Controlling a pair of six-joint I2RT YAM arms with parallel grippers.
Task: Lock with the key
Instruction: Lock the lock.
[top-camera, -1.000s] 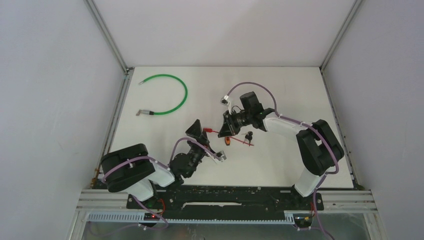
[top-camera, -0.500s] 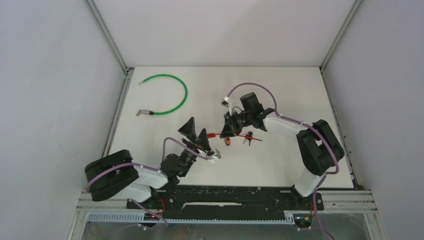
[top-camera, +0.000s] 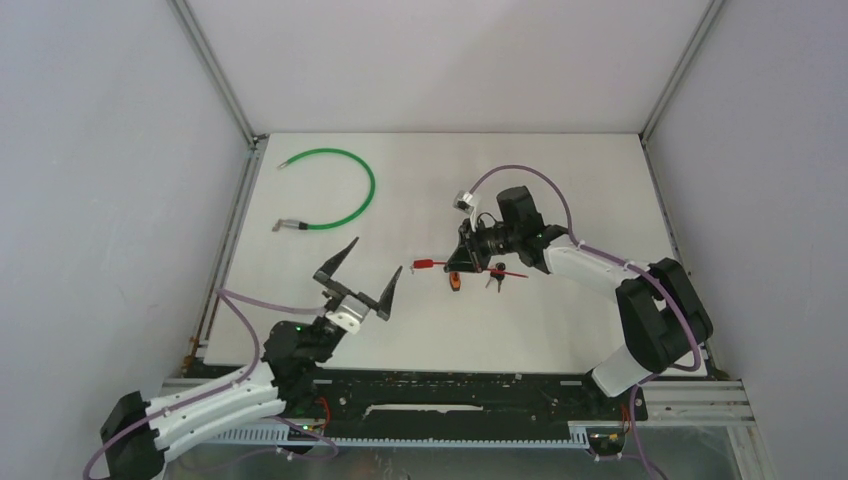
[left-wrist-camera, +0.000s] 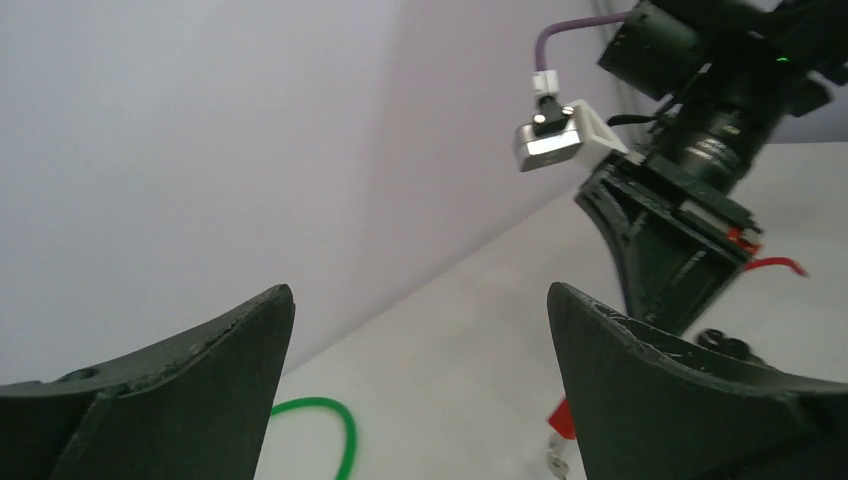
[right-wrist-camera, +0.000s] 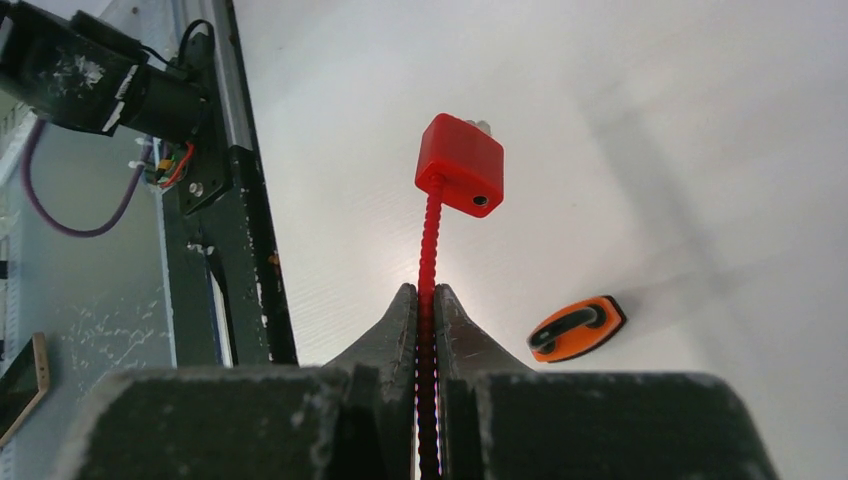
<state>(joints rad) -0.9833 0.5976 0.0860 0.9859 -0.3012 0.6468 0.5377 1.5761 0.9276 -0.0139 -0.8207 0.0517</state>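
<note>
Right wrist view: the red lock (right-wrist-camera: 460, 165) sticks out just beyond my fingertips. Its ribbed red cable (right-wrist-camera: 428, 240) runs back to me and is pinched between the closed jaws of my right gripper (right-wrist-camera: 425, 298). An orange tag (right-wrist-camera: 577, 327) lies on the white table (right-wrist-camera: 640, 120) beside the cable. My left gripper (top-camera: 374, 258) is spread wide, apart from the lock and nearer the bases.
</note>
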